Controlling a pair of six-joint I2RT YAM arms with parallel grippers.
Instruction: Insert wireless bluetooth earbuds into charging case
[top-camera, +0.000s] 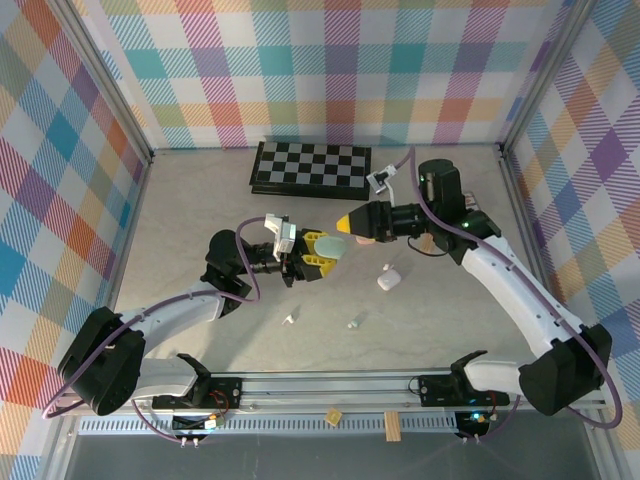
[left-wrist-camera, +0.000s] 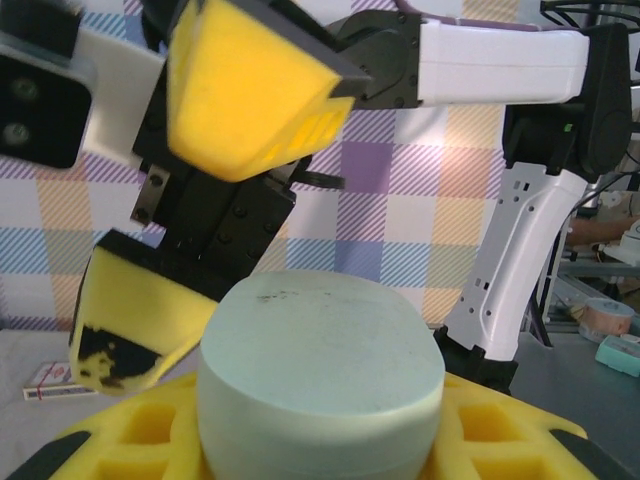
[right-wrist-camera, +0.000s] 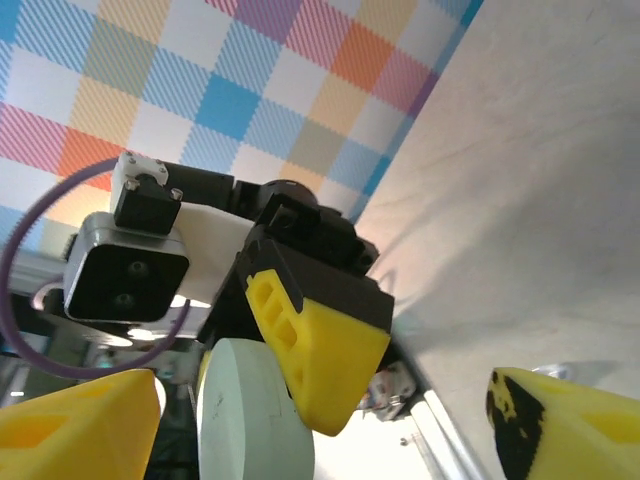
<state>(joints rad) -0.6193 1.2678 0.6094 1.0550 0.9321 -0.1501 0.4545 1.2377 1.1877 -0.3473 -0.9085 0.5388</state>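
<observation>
Three loose earbuds; one mint case

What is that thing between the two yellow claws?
A mint green case, clamped in the left gripper, with the open right gripper facing it, as the top view shows.

Chessboard at the table's back, held case mid-table, second case right of it, two earbuds nearer
</observation>
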